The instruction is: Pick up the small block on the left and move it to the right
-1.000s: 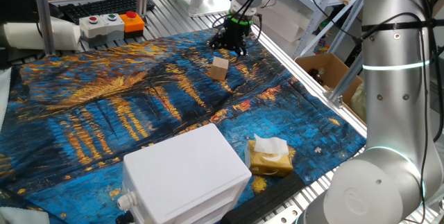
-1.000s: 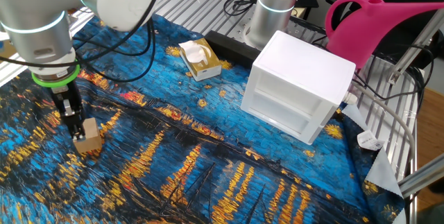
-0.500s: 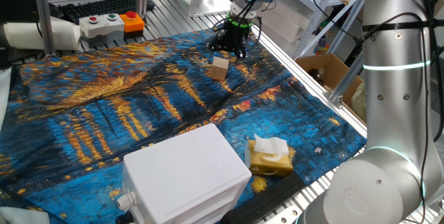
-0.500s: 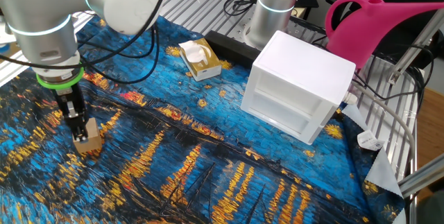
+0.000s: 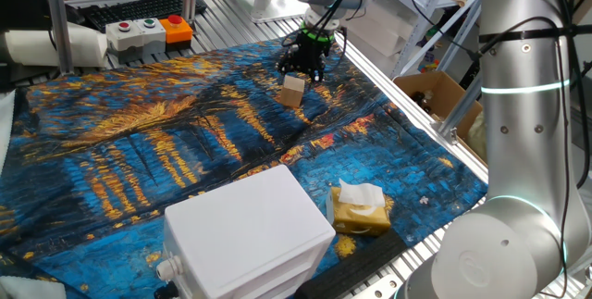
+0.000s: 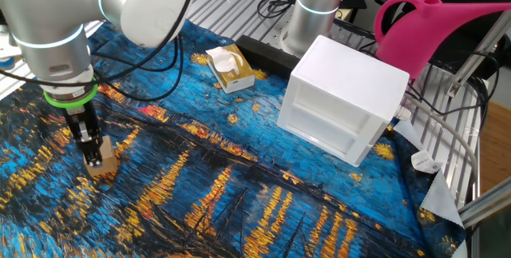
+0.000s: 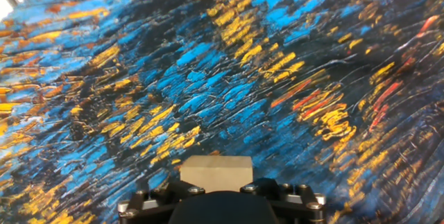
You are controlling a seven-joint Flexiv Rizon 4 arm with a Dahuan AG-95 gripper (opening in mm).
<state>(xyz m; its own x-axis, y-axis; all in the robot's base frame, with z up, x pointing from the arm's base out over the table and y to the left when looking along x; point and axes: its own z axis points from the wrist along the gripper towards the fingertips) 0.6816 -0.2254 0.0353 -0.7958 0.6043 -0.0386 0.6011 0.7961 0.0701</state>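
Note:
The small block (image 5: pixel 293 92) is a light-tan wooden cube on the blue and orange patterned cloth (image 5: pixel 139 151), toward its far side. My gripper (image 5: pixel 302 69) hangs just above and behind it, fingers pointing down, jaws apart and holding nothing. In the other fixed view the fingertips (image 6: pixel 90 144) reach the block's (image 6: pixel 102 164) top edge; I cannot tell whether they touch it. In the hand view the block (image 7: pixel 216 172) sits at the bottom centre, right against the gripper's black body (image 7: pixel 215 209); the fingers themselves show on either side of that body.
A large white plastic box (image 5: pixel 245 234) stands at the cloth's near edge, with a yellow-brown tissue pack (image 5: pixel 359 208) beside it. A button box (image 5: pixel 148 31) and a keyboard lie beyond the cloth. A cardboard box (image 5: pixel 430 95) sits off the table. A pink watering can (image 6: pixel 423 26) stands behind the white box (image 6: pixel 343 98).
My gripper has shifted a little closer to the block and slightly lower. The block has not moved.

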